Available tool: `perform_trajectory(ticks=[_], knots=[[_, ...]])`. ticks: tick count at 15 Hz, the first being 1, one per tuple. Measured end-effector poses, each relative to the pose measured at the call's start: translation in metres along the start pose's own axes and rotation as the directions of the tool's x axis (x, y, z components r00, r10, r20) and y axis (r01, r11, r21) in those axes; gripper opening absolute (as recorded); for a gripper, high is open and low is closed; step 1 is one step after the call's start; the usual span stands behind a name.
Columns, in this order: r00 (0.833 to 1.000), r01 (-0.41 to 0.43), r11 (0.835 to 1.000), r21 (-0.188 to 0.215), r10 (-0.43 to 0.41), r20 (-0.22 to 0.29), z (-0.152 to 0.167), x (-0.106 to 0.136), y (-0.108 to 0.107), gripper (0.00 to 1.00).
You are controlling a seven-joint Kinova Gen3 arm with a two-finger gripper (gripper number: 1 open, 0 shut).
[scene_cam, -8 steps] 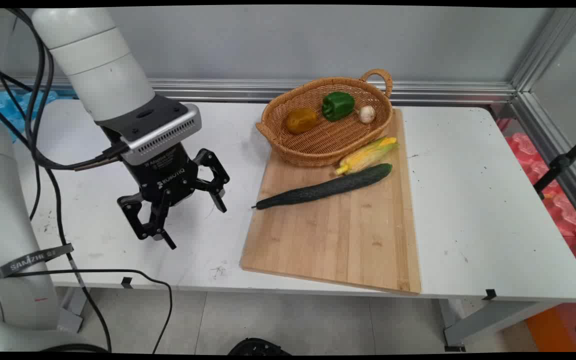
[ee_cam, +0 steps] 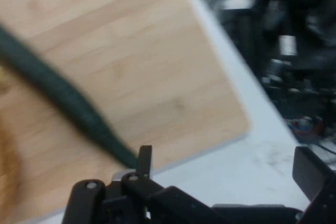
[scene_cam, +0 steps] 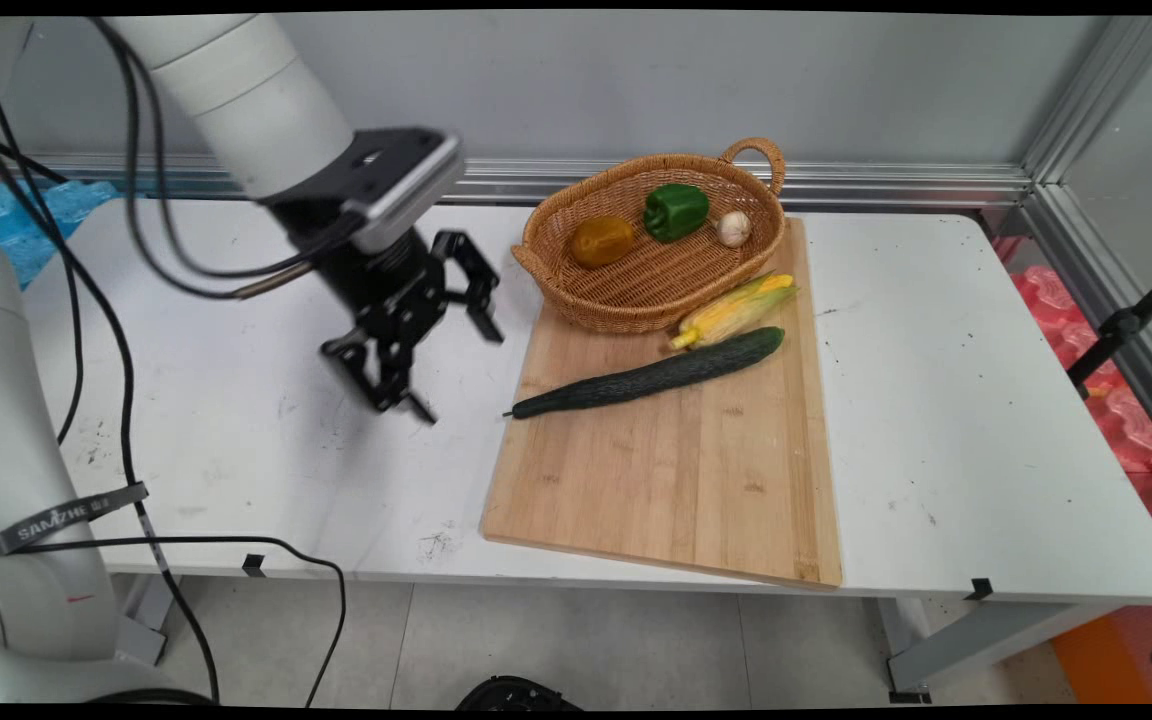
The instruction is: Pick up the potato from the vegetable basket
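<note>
Here the gripper (scene_cam: 456, 372) is hanging above the white table (scene_cam: 936, 400), just left of the wooden cutting board (scene_cam: 676, 470), with its two fingers (scene_cam: 484, 318) standing wide apart and holding nothing. The nearest thing is the long dark cucumber (scene_cam: 651, 374), which is lying slantwise across the board, its thin stem end pointing toward the gripper at the board's left edge. Just beyond the cucumber's thick end an ear of corn (scene_cam: 733, 310) in its husk is resting on the board, touching or nearly touching the wicker basket (scene_cam: 636, 290). The basket is sitting at the board's far end, partly on it, and is holding a brownish-yellow vegetable (scene_cam: 603, 240), possibly a pepper, a green bell pepper (scene_cam: 676, 211) and a small white bulb (scene_cam: 733, 228), perhaps garlic. Black cables (scene_cam: 126, 230) are hanging from the arm at the left.

In the hand view, the gripper (ee_cam: 226, 174) is rising from the bottom edge with its fingers (ee_cam: 311, 171) spread, and the cucumber (ee_cam: 58, 90) is running diagonally over the cutting board (ee_cam: 157, 66), its tip lying close by the left finger. The table (ee_cam: 252, 156) is showing beyond the board's corner.
</note>
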Motion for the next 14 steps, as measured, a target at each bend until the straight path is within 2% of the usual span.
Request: perform_trajectory(ticks=[3,5,7,9,10,13,14], knots=[[0.997,0.08,0.995,0.066,-0.08,0.001,-0.003,-0.001,-0.015,1.0],[0.991,0.135,0.984,0.114,-0.136,-0.001,-0.005,-0.002,-0.025,1.0],[0.978,0.206,0.963,0.174,-0.207,-0.008,-0.008,-0.003,-0.038,1.0],[0.961,0.274,0.933,0.233,-0.278,-0.019,-0.01,-0.004,-0.052,1.0],[0.954,0.295,0.922,0.249,-0.299,-0.022,-0.011,-0.004,-0.056,1.0],[0.912,0.399,0.859,0.322,-0.408,-0.042,-0.01,-0.006,-0.075,1.0],[0.894,0.433,0.832,0.345,-0.444,-0.052,-0.009,-0.007,-0.083,1.0]])
